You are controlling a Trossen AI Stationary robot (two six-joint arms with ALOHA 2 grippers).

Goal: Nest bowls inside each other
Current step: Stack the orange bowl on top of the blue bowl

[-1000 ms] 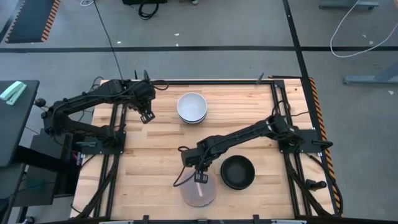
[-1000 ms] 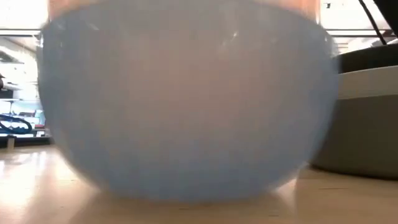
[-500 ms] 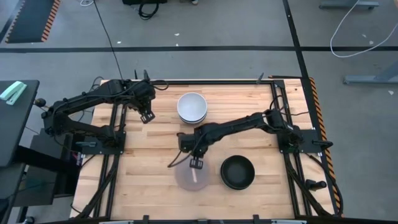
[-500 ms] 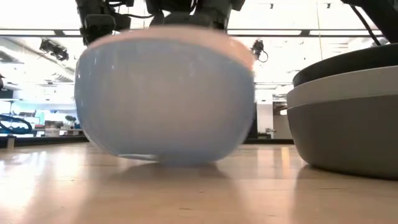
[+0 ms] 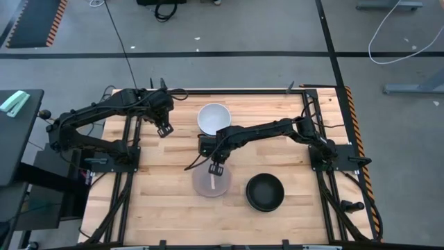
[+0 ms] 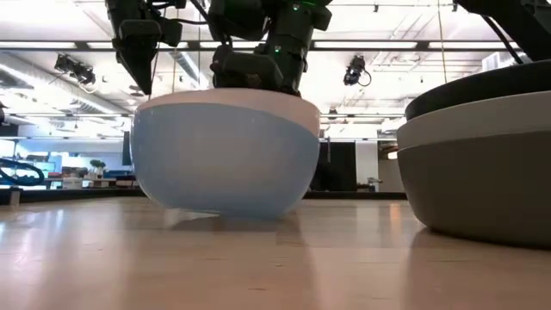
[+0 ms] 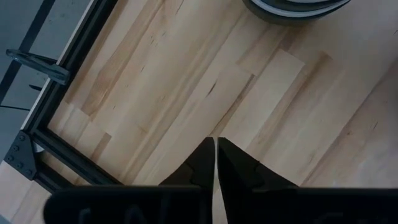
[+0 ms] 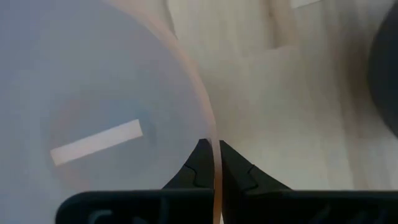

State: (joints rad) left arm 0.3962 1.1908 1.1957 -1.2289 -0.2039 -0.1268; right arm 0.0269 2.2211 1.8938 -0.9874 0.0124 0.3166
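Right now we see the right gripper [image 8: 211,155] pinching the thin rim of the pale pink-in-blue bowls [image 5: 211,182] at mid-table, between the white stack [image 5: 214,119] and the black stack [image 5: 265,192]. We reckon they're light, stiff, slick plastic, so the rim is the place to grip. Our left gripper [image 7: 215,155], nearly closed and empty, waits at the far-left edge.

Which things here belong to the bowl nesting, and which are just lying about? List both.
Job: pink-and-blue bowl stack, pinched by the right end effector; white bowls; black-and-grey bowl stack.
Lying about: green item; floor cable; striped mat.
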